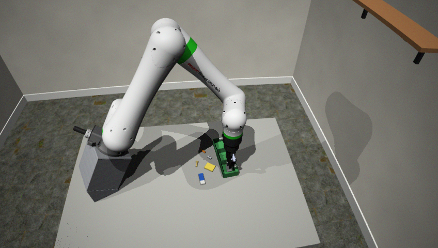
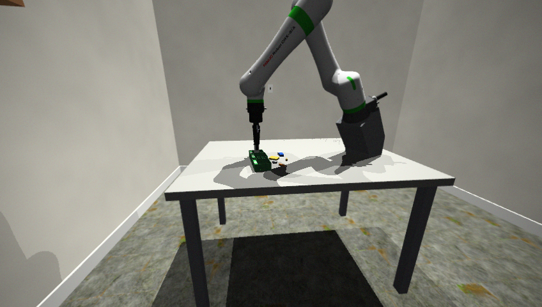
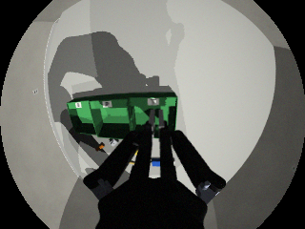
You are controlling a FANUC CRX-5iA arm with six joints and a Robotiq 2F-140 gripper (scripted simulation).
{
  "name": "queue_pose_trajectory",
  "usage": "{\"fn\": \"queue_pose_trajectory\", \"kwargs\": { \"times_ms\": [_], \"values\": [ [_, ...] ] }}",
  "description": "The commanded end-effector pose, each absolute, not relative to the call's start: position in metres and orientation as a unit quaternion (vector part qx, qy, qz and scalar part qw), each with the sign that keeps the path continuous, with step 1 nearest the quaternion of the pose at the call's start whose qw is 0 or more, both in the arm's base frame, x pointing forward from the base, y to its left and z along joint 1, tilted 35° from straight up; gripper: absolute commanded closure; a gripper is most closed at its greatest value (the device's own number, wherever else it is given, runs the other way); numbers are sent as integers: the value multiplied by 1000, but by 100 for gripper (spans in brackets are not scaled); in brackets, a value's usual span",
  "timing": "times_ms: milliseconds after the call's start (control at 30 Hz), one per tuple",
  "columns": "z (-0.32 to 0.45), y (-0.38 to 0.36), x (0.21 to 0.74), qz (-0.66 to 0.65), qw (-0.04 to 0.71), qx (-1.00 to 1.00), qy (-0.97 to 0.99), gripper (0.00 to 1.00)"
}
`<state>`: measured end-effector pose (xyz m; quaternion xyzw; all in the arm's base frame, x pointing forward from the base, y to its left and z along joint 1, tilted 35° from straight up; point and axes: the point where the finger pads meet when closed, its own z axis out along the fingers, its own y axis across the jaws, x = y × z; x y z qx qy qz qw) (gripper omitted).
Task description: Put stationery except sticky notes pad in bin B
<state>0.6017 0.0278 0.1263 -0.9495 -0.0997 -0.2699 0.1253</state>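
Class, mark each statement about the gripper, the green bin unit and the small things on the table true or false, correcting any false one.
1. The blue-and-white block lies outside the green bin unit. True.
2. The yellow pad is inside a compartment. False: it lies on the table.
3. The green bin unit has three compartments. True.
4. The gripper points down at the orange piece. False: it points down at an end compartment.

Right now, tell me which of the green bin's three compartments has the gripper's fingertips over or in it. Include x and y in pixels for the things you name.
The end compartment nearest the blue-and-white eraser [image 1: 201, 178] [image 2: 280, 154] [image 3: 156, 163]; the gripper [image 1: 231, 168] [image 2: 256, 150] [image 3: 156, 115] is at neither of the other two.
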Motion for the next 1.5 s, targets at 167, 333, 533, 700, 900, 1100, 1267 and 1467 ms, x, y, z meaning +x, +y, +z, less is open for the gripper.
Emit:
{"fn": "queue_pose_trajectory", "kwargs": {
  "times_ms": [167,333,533,700,900,1100,1267,1467],
  "values": [
    [135,25,597,-270,125,-949,-100,95],
    [138,24,595,-270,125,-949,-100,95],
    [145,21,591,-270,125,-949,-100,95],
    [152,18,587,-270,125,-949,-100,95],
    [165,14,579,-270,125,-949,-100,95],
    [175,10,573,-270,125,-949,-100,95],
    [178,29,568,-270,125,-949,-100,95],
    [182,48,562,-270,125,-949,-100,95]
  ]
}}
